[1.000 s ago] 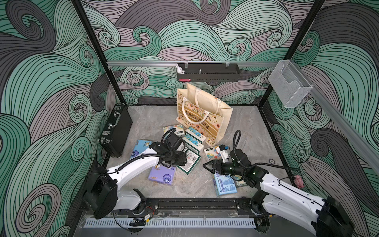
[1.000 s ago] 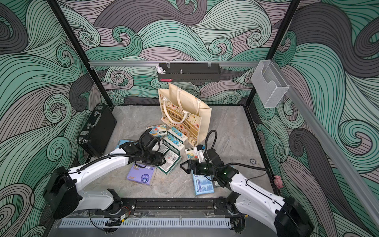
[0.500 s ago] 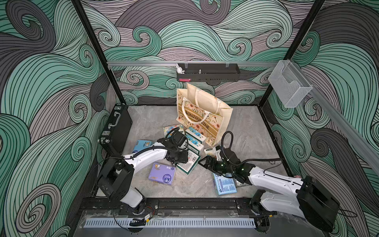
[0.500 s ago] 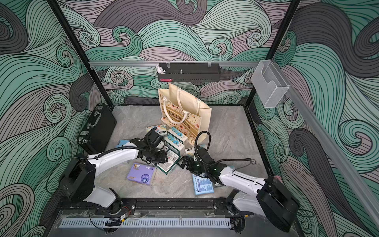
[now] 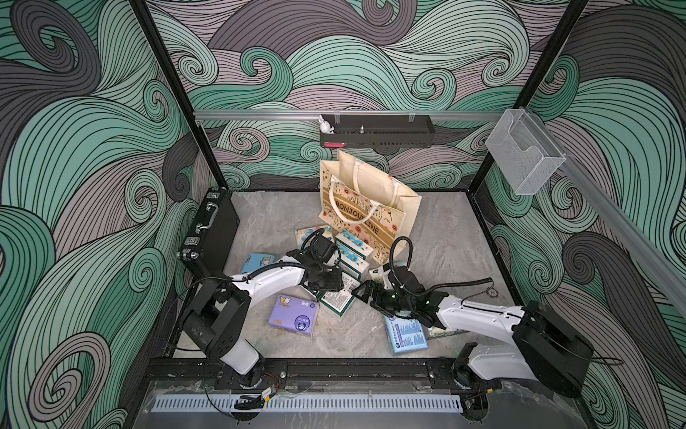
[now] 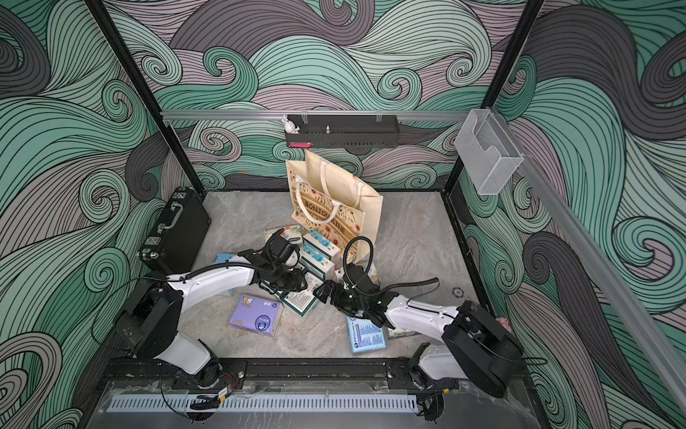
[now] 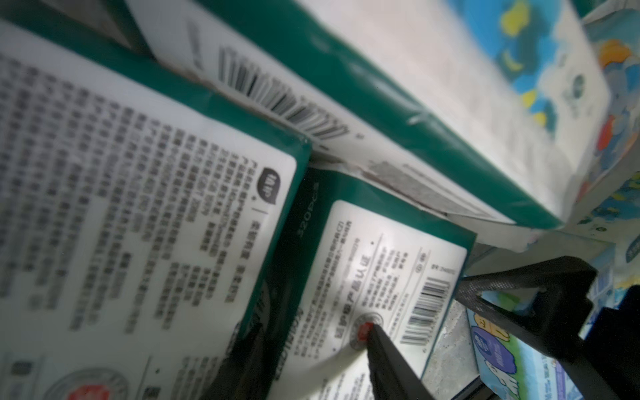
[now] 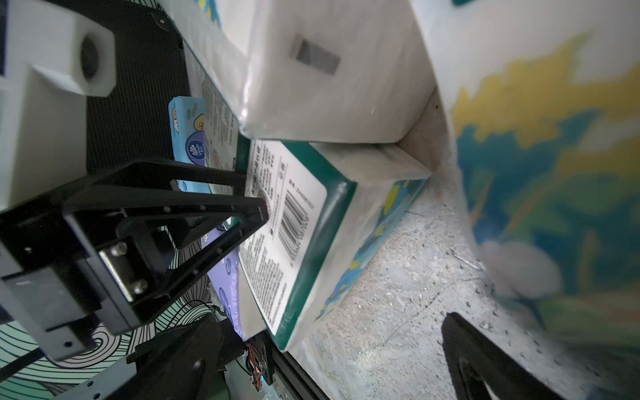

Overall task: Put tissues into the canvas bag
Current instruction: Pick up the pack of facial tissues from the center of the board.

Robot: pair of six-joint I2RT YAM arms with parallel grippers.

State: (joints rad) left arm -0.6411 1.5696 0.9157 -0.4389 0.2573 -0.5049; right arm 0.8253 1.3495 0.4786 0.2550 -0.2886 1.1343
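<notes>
The canvas bag [image 5: 375, 211] [image 6: 336, 213] stands upright at the back, mouth open. Tissues lie in front of it: dark green packs [image 5: 336, 299] [image 6: 299, 301] [image 8: 304, 239], white-blue floral ones [image 5: 352, 247], a purple one [image 5: 293, 315] [image 6: 256, 315], a light blue one [image 5: 256, 262] and a blue-printed one [image 5: 406, 334]. My left gripper [image 5: 338, 284] [image 7: 311, 339] is down on a green pack's white label [image 7: 381, 270], jaws partly apart, one fingertip [image 7: 372, 329] touching the label. My right gripper [image 5: 365, 293] [image 8: 329, 363] is open wide beside that pack's corner, holding nothing.
A black hard briefcase [image 5: 209, 232] leans at the left wall. A black shelf [image 5: 375, 135] hangs on the back rail and a clear plastic holder [image 5: 523, 156] on the right rail. The black front rail [image 5: 334, 371] borders the floor.
My left gripper has lowered onto the green packs and its jaws have narrowed. My right arm has lowered and reached left, bringing its open gripper up to the same packs.
</notes>
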